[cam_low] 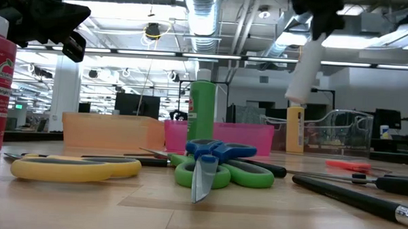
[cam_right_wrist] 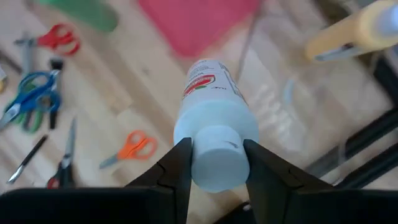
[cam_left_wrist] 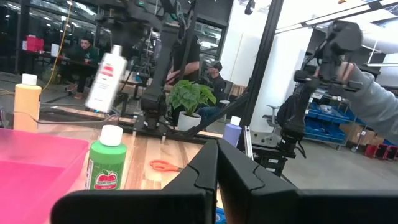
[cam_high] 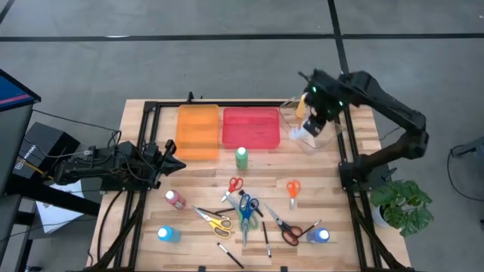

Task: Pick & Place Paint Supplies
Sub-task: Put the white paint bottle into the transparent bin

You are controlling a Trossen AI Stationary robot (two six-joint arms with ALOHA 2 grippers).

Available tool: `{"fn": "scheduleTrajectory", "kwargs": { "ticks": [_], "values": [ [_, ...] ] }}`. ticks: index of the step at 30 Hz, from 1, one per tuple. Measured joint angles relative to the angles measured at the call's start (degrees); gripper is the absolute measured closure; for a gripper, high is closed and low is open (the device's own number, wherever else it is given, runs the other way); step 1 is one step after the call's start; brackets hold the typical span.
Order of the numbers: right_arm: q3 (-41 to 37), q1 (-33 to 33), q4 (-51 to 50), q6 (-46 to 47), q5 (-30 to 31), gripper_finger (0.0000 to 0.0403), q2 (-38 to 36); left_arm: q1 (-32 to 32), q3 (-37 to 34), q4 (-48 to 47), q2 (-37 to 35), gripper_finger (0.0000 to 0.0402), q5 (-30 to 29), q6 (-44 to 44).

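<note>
Right gripper [cam_right_wrist: 215, 163] is clamped on the cap end of the white paint bottle [cam_right_wrist: 212, 99], holding it up off the table over the clear bin [cam_high: 321, 130] at the far right. The high view barely shows that bottle, but the right wrist view makes the grip obvious, and the low view shows it hanging tilted in the air. A yellow bottle [cam_high: 302, 106] stands in the bin. The green bottle [cam_high: 241, 157] stands just near of the red tray [cam_high: 251, 127]. Left gripper [cam_high: 171, 163] waits at the left, fingers together.
</note>
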Motion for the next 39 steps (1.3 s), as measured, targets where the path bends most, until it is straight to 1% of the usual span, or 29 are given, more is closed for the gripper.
{"fn": "scheduleTrajectory", "kwargs": {
  "ticks": [4,7,10,15,18,22,26,33,39],
  "values": [
    [2.85,-6.92,-0.04,-5.15,0.27,0.0289,5.54,-0.01,0.0,0.0,0.0,0.0401,0.0,-0.01],
    [3.34,-11.16,-0.03,-7.43,1.78,0.0289,9.12,0.0,0.0,0.0,0.0,0.0401,0.0,0.01],
    [3.32,-14.84,-0.14,-9.37,1.81,0.0289,11.87,-0.01,0.01,0.02,0.0,0.0401,0.0,0.0],
    [3.31,-19.23,-0.15,-11.27,1.95,0.0289,13.82,0.01,-0.01,0.02,0.0,0.0401,0.0,0.01],
    [3.31,-21.46,-0.14,-11.29,3.04,0.0289,13.95,0.0,-0.01,0.0,0.0,0.0401,0.0,0.01],
    [3.31,-23.77,-0.14,-11.88,3.54,0.0289,13.93,-0.01,-0.01,0.0,-0.02,0.0401,0.0,0.01],
    [3.01,-24.99,-0.08,-12.33,2.78,0.0289,13.87,0.0,0.0,0.01,0.0,0.0401,0.0,0.01],
    [-4.63,-25.38,0.08,-14.46,3.64,0.0289,13.84,0.01,0.0,0.01,0.0,0.0401,0.0,0.01],
    [-4.6,-26.46,4.36,-15.44,4.25,0.0289,13.86,0.01,-0.01,0.02,0.0,0.0401,0.0,0.0]
  ]
}}
